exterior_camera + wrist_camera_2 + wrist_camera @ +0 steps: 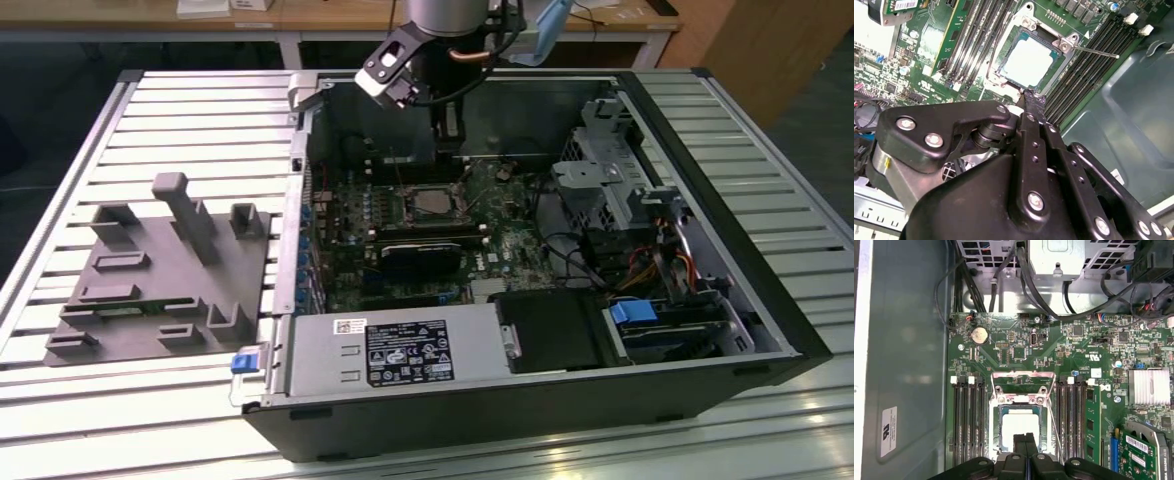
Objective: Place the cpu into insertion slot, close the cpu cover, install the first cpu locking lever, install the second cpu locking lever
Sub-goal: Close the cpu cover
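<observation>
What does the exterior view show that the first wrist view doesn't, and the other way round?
Exterior view adds: the whole open computer case on a slatted table, a grey moulded fixture beside it on the exterior view's left, and the labelled power supply. First wrist view adds: a round coin battery, a finned silver heatsink and black memory slots flanking the cpu. Shared: the green motherboard, the cpu framed by the cpu cover, and the gripper, fingers together, close over it.
</observation>
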`<action>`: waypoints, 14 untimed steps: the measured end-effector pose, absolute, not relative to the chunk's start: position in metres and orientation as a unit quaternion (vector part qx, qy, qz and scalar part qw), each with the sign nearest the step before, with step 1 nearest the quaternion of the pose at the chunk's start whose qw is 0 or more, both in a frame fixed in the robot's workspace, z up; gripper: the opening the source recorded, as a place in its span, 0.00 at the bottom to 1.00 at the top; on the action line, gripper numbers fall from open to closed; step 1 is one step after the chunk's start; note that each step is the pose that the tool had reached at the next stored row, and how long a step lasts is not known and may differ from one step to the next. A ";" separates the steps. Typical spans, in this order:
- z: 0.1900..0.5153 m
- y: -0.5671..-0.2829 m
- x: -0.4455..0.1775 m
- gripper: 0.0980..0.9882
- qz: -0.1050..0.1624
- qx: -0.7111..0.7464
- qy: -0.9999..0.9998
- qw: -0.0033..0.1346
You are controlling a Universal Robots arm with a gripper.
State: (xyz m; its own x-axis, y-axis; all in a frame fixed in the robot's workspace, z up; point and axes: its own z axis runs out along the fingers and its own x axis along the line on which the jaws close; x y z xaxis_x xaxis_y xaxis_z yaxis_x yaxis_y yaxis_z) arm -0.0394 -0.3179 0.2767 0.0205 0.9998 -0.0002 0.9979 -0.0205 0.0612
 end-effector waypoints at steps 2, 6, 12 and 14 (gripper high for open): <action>0.277 -0.318 -0.039 0.00 0.021 0.714 0.700 0.022; 0.277 -0.318 -0.037 0.00 0.021 0.714 0.700 0.022; 0.277 -0.318 -0.029 0.00 0.021 0.714 0.699 0.022; 0.277 -0.318 -0.025 0.00 0.021 0.714 0.700 0.022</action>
